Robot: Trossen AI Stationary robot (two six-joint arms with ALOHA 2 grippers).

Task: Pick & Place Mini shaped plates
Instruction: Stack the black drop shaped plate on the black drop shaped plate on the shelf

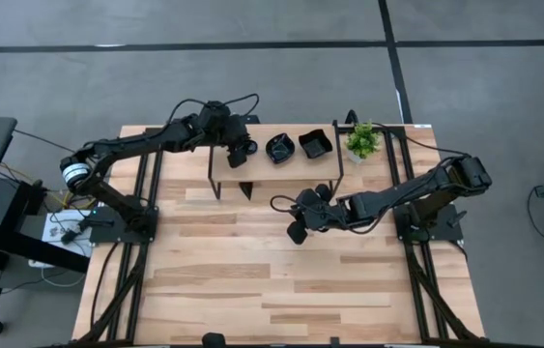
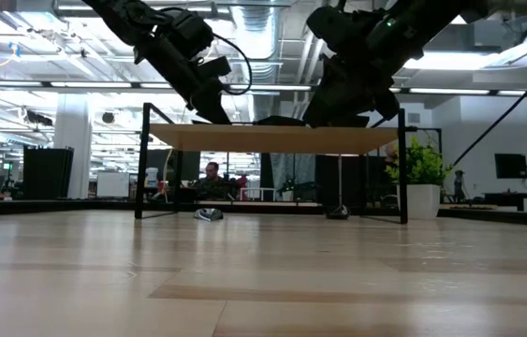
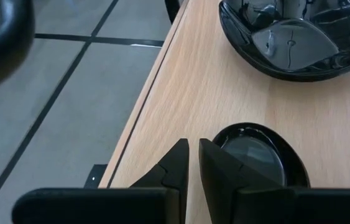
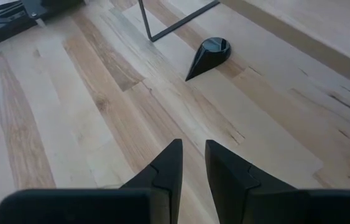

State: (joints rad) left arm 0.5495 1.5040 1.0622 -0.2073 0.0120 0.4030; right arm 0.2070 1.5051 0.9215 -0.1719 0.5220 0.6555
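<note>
The pale butcher-block wooden table [image 1: 281, 280] lies bare along its near half. Farther in, near the middle, the right gripper [image 1: 298, 220] is held above the tabletop. Its two dark fingers [image 4: 162, 168] are seen in the right wrist view drawn nearly together, with only a thin gap between them and nothing held.

Just beyond it, a small glossy black teardrop-shaped plate [image 4: 209, 56] lies flat on the tabletop beside one thin black metal leg of the low light-wood shelf [image 1: 276, 159]. In the high view the same plate [image 1: 246, 189] is seen at the shelf's near edge.

On the shelf top, the left gripper [image 1: 243, 152] is positioned at the left end, close to the shelf's edge. Its fingers [image 3: 175, 168] are almost closed, nothing is gripped between them, and a small round black plate [image 3: 255, 152] rests on the shelf just beside and partly under them. Farther along the shelf, a scalloped round black plate [image 1: 279, 148] and then a square black plate [image 1: 315, 144] are set apart from each other.

At the far right corner, a small green potted plant in a white pot [image 1: 361, 141] stands beside the shelf.

Across the room beyond the table, a seated person [image 2: 212, 178] can be made out in the low view.
</note>
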